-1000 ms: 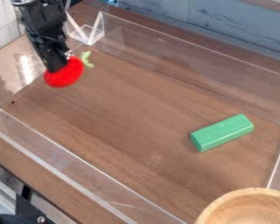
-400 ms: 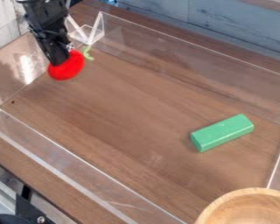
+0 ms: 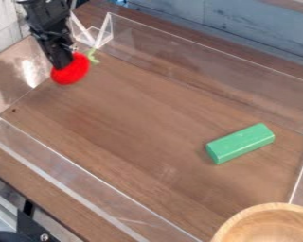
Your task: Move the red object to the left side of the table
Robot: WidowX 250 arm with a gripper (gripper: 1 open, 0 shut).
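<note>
Gripper is clamped down on the red object, pointing almost straight down, up in the far left corner of the surface. Can't tell for sure whether the fruit is touching the wood or hanging just over it, so I'd call it "about to be set down" and not "placed".

Going big to small from the red object as the landmark: the surface spreads out toward the right and toward the camera from it, all bare dark wood grain. The clear acrylic walls box everything in, and two of them meet just behind and to the right of the fruit. A light wooden bowl sits way off, at the near right corner. The green block lies well apart too, out on the right side.

How I'd do this step well: lower gently until the fruit sits on the wood, then let go without any sideways drag. It's round and fuzzy, so my guess is it could roll a bit if dropped from height or nudged on release.

Room-wise, the tight spot is that corner. The walls are close, so going straight up looks like the safe exit. Everything toward the middle is open.
</note>
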